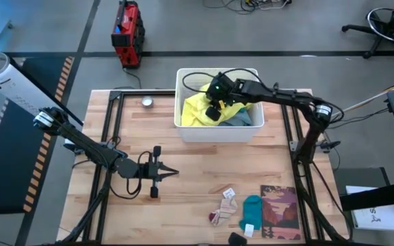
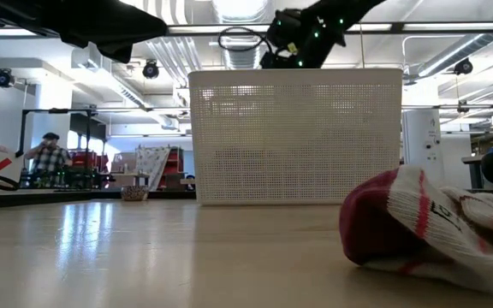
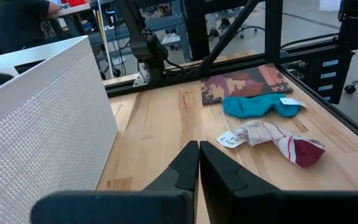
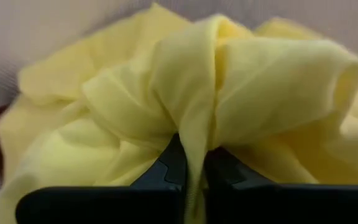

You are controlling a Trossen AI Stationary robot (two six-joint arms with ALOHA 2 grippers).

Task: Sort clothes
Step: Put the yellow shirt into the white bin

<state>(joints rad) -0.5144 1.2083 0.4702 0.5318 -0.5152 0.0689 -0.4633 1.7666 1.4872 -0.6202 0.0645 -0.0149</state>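
A white mesh basket (image 1: 219,130) stands at the table's far middle and holds a neon yellow garment (image 1: 195,109) and a grey-blue piece (image 1: 241,118). My right gripper (image 1: 213,109) is over the basket, shut on the yellow garment (image 4: 191,93). My left gripper (image 1: 173,171) is shut and empty, level above the table's middle. A white-and-maroon sock (image 1: 223,210) and a teal sock (image 1: 251,210) lie on the table near the front edge, both also in the left wrist view (image 3: 278,140) (image 3: 257,106). My right gripper pinches a bunched fold of the yellow garment (image 4: 193,146) between its two fingers, coming from above into the basket. The cloth is gathered in ridges that run into the fingers. The rest of the garment lies in the basket.
A reddish-brown printed mat (image 1: 280,212) lies at the table's near right, beside the teal sock. A small round metal object (image 1: 146,102) sits left of the basket. A dark item (image 1: 236,238) lies at the front edge. A person (image 2: 50,158) shows far off in the room.
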